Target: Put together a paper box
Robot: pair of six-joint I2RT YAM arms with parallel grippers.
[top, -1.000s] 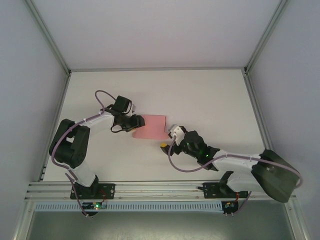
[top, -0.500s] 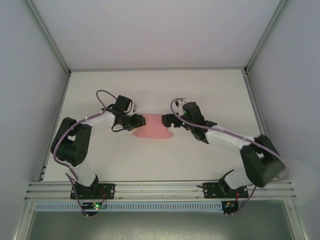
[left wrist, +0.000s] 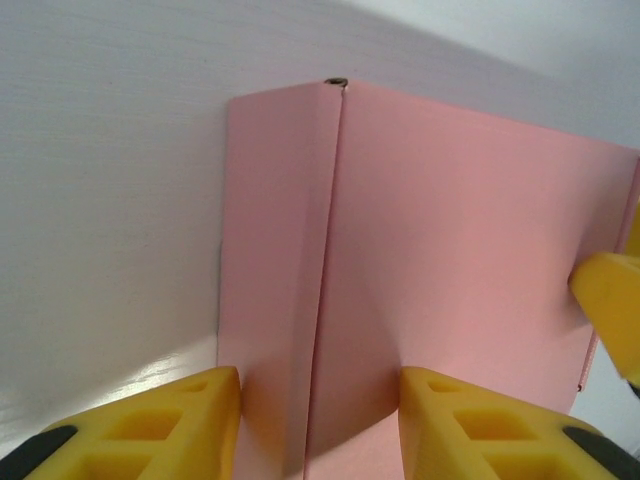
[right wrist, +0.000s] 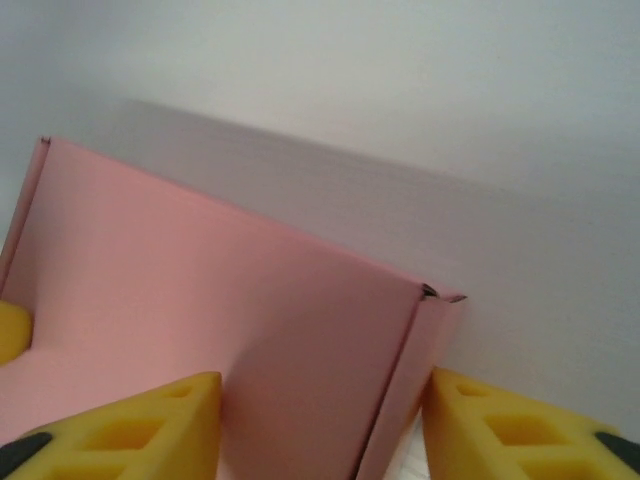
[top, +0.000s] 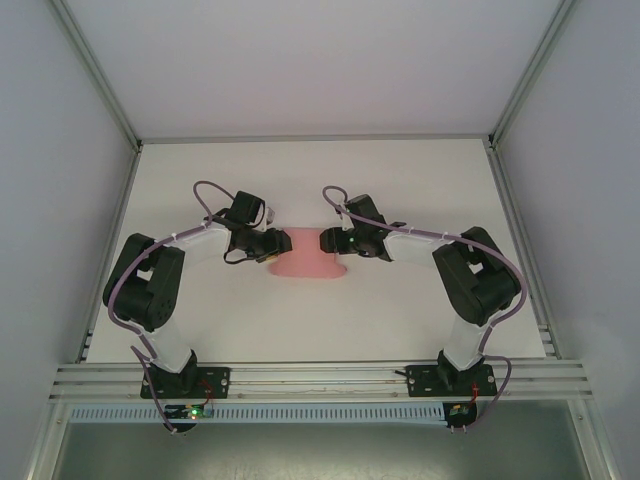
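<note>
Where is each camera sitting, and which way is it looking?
Top camera: high up behind the arms, looking down at the white table; both arms show, with the left pincer and right pincer at either end of the pink paper box.
Left wrist camera: on the left arm, looking along its yellow fingers at the box.
Right wrist camera: on the right arm, looking along its yellow fingers at the box.
Shared: all three see the box.

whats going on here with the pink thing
Two robot arms are working on a pink paper box on the white table. The left gripper is at its left end, fingers straddling a raised fold; the right gripper is at the right end, fingers either side of the end flap. Both jaws stand apart; the box looks only partly folded.
</note>
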